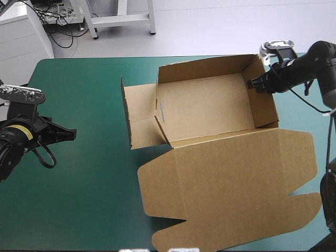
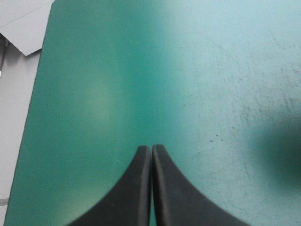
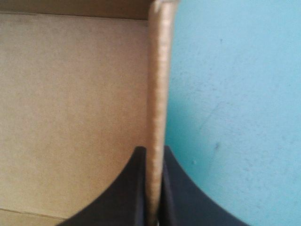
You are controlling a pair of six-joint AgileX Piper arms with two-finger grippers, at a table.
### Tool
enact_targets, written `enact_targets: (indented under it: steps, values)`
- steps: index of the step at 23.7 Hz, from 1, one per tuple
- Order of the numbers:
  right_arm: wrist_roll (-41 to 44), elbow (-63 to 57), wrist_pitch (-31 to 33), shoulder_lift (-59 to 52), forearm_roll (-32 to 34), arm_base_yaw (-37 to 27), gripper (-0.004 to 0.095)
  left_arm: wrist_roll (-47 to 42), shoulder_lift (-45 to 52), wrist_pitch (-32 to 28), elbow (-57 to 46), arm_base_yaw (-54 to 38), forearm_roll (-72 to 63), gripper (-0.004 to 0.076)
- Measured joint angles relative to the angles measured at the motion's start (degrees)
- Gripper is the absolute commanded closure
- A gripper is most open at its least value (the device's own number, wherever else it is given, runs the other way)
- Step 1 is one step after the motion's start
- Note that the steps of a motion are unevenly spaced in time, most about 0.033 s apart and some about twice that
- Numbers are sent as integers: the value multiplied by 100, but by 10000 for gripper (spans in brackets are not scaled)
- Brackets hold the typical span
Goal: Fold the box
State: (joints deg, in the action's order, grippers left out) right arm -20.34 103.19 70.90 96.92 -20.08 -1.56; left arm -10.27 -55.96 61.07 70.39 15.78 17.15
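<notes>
In the high view, the lid (image 1: 231, 189) of the brown box (image 1: 210, 121) is nearest, raised off the teal-green cover (image 1: 79, 210). It fills the lower centre and lower right of the frame, and its notched front edge reaches almost to the bottom.

Farther up, at the middle left of the frame, the left gripper (image 1: 71, 135) points toward the centre over bare cover, well apart from the box. In the left wrist view its black fingers (image 2: 136, 188) are pressed together into one pointed arch. They hold nothing, and ahead of them is only the teal-green cover (image 2: 141, 70).

Beyond the lid, the box's tray stands open in the upper centre of the frame, with its far wall and right wall (image 1: 265, 102) raised. The left side flap (image 1: 142, 115) leans outward, partly raised.

Farthest off, at the upper right of the frame, the right gripper (image 1: 253, 84) reaches in over the tray's far right corner. In the right wrist view its black fingers (image 3: 134, 188) are all but closed on the upright right wall (image 3: 159, 84). The board's edge runs straight ahead from between them, with the tray floor (image 3: 70, 94) on one side and teal-green cover (image 3: 235, 94) on the other.
</notes>
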Motion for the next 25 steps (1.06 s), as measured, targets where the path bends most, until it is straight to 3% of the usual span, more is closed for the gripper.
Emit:
enact_targets:
  steps: [5, 11, 19, 25]
  values:
    - [-98, 0, 36, -261, -73, -207, 932, 1496, 0, -116, -33, -1396, -1775, 728]
    - [-243, 0, 36, -303, -547, -207, 932, 4513, 0, 183, -1330, -3841, -5644, 729]
    - [-266, 0, 36, -553, -568, -207, 931, 6069, -761, -615, -3191, -4169, -7527, 730]
    - [-266, 0, 36, -824, -570, -201, 931, 7027, -1855, -207, -3331, -4176, -8953, 730]
